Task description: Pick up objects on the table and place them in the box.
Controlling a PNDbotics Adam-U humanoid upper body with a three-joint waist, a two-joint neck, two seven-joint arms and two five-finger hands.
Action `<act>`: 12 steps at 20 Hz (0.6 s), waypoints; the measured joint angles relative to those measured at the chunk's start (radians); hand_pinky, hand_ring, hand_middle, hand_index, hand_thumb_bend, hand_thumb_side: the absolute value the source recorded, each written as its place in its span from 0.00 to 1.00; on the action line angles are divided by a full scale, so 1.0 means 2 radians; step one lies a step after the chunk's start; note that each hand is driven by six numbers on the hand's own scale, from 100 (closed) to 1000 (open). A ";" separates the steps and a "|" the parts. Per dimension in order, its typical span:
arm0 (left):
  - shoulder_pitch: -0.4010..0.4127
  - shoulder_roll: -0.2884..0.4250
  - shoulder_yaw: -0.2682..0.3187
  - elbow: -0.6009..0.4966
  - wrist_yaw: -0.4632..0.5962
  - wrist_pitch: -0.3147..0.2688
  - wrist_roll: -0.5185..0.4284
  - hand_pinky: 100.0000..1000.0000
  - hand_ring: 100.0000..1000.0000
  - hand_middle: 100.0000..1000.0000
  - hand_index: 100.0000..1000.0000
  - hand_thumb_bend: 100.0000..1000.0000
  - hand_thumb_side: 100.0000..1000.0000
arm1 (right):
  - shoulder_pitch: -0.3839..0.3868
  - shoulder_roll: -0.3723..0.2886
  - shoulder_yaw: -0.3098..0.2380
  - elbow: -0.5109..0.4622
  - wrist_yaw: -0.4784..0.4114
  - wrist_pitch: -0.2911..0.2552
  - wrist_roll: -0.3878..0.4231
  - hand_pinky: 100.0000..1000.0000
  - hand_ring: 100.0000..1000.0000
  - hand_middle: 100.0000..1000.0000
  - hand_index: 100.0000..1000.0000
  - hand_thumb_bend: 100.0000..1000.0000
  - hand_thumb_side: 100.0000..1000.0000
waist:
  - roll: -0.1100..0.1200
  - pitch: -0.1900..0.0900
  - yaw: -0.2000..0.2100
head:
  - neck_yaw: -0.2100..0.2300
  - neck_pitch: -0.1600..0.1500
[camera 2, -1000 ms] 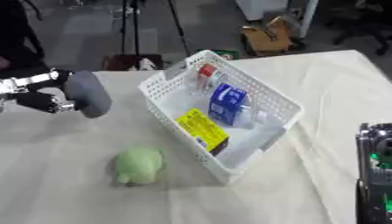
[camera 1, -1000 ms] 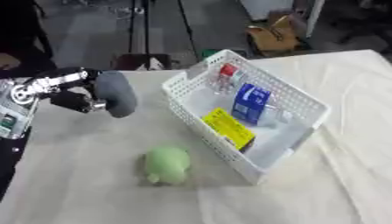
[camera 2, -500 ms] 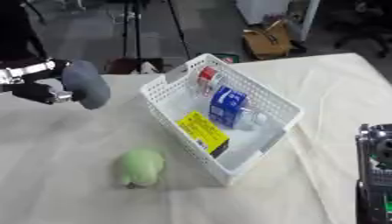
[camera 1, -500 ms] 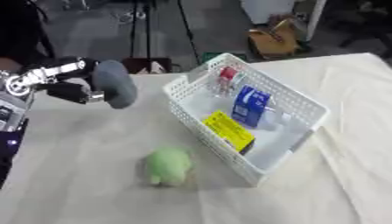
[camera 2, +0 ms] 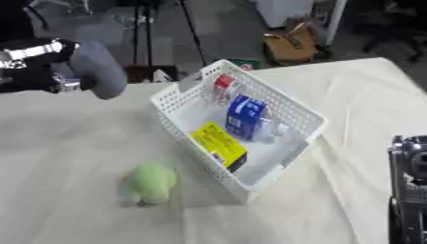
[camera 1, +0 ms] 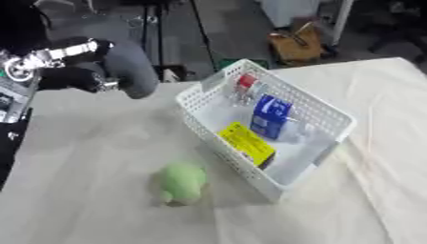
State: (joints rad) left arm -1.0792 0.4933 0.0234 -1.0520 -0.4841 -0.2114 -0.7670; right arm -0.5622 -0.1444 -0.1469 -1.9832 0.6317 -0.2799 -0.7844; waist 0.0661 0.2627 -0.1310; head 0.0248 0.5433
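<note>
The left hand (camera 1: pixel 71 71) was up at the far left of the scene, above the cloth-covered tabletop (camera 1: pixel 92 157), with its fingers curled round a grey rounded object (camera 1: pixel 129 69), dark and smooth, which it held clear of the surface. The object hung to the left of the white box (camera 1: pixel 275 178), well short of the box's far left corner.

Inside the box lay a clear bottle with a blue label (camera 1: pixel 271 116), a flat yellow packet (camera 1: pixel 248 144) against the near left wall, and a small item with a red top (camera 1: pixel 246 81) at the far end. A green soft object (camera 1: pixel 182 181) sat on the tabletop just beside the box's near left wall, not yet picked up.

The right hand did not show clearly; only a dark block of the robot (camera 2: pixel 410 190) stood at the right edge of the right eye view, and whether any fingers there were spread or closed could not be told.

The risks from here seemed to lie in the carry. The grey object looked rounded and bulky for the grasp, so it could slip out before it was over the box. If brought in low, it might catch the box's tall latticed wall and push or tip the light box. A drop short of the rim could land it on the green object.
</note>
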 measured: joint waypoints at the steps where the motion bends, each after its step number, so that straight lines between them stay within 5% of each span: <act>1: -0.005 -0.002 -0.002 -0.002 0.000 0.000 -0.001 0.78 0.50 0.48 0.39 0.00 0.49 | 0.000 0.000 0.000 0.000 0.000 0.000 0.000 0.77 0.69 0.54 0.77 0.00 0.92 | 0.000 0.000 -0.002 | 0.001 0.000; 12: -0.029 -0.022 -0.018 -0.008 -0.005 -0.007 -0.005 0.78 0.51 0.48 0.39 0.00 0.47 | -0.004 0.000 0.004 0.000 0.000 -0.001 0.001 0.77 0.69 0.54 0.77 0.00 0.92 | 0.008 0.000 -0.016 | 0.015 -0.002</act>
State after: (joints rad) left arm -1.1376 0.4499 -0.0126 -1.0685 -0.4940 -0.2259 -0.7770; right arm -0.5694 -0.1442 -0.1399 -1.9832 0.6317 -0.2810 -0.7831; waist 0.0823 0.2628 -0.1633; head 0.0548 0.5394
